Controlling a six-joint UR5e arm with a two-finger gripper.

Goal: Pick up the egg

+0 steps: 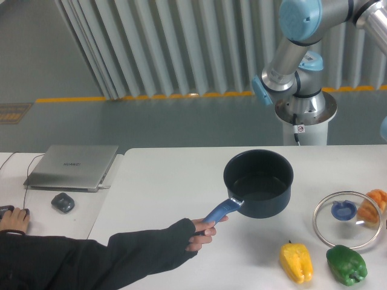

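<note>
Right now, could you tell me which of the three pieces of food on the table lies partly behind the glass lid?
The orange, lobed piece at the far right edge. The yellow pepper and green pepper sit in front of the glass lid, uncovered.

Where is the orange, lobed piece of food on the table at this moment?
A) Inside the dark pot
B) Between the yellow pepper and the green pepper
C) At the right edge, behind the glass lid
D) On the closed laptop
C: the orange, lobed piece of food lies at the far right of the table, partly seen through the rim of the glass lid, away from the pot, the peppers and the laptop.
</note>
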